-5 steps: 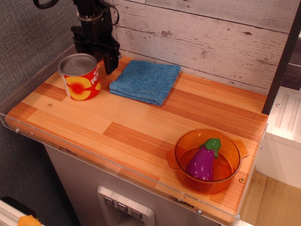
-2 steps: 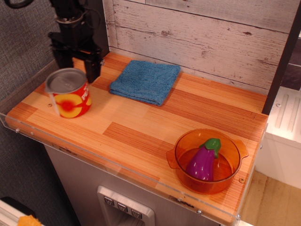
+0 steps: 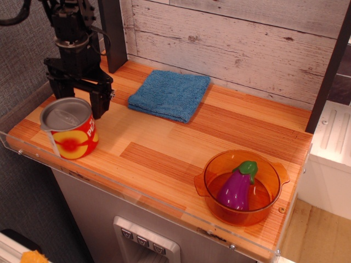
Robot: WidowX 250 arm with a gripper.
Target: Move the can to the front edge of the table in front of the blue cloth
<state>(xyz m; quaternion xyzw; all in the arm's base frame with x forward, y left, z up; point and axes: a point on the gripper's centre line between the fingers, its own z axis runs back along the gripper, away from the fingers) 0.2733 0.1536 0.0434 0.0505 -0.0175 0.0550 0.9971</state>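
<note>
The can (image 3: 71,139), a short tin with a grey lid and a red label with a peach picture, is at the front left corner of the wooden table (image 3: 164,142), close to the clear rim. My black gripper (image 3: 77,105) reaches down over the can's back half with a finger on each side, wide open. The right finger (image 3: 100,105) shows clearly; the left one is partly hidden behind the can. The blue cloth (image 3: 170,94) lies flat at the back, right of the gripper and farther back than the can.
An orange transparent bowl (image 3: 277,186) with a purple toy eggplant (image 3: 236,189) in it stands at the front right. A whitewashed plank wall runs along the back. A dark post (image 3: 112,33) stands at the back left.
My gripper and the can have moved together from the back left, beside the cloth, toward the front left edge of the table. The cloth and bowl have not moved.
</note>
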